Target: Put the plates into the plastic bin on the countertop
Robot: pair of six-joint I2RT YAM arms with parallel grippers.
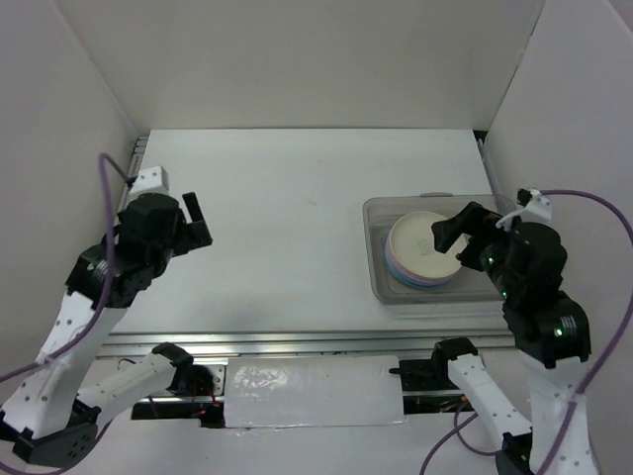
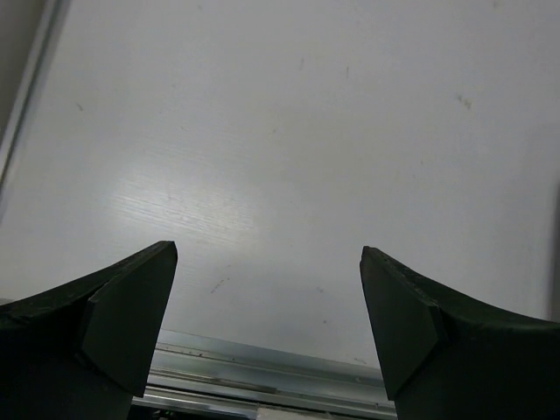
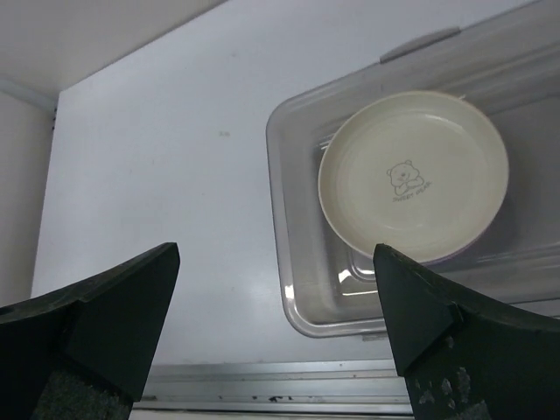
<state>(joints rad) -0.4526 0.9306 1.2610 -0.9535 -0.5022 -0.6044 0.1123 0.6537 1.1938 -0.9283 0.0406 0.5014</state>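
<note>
At the near edge runs the metal rail (image 1: 297,341) of the white countertop (image 1: 287,218). Just past it, on the left, the left gripper (image 1: 198,226) hangs over bare surface, fingers spread wide and holding nothing. On the right, the right gripper (image 1: 457,230) hovers above the plastic bin (image 1: 374,213), likewise spread and empty. Inside the bin the plates (image 1: 420,252) sit stacked, a cream plate (image 3: 411,175) with a little bear on top, coloured rims showing beneath it.
</note>
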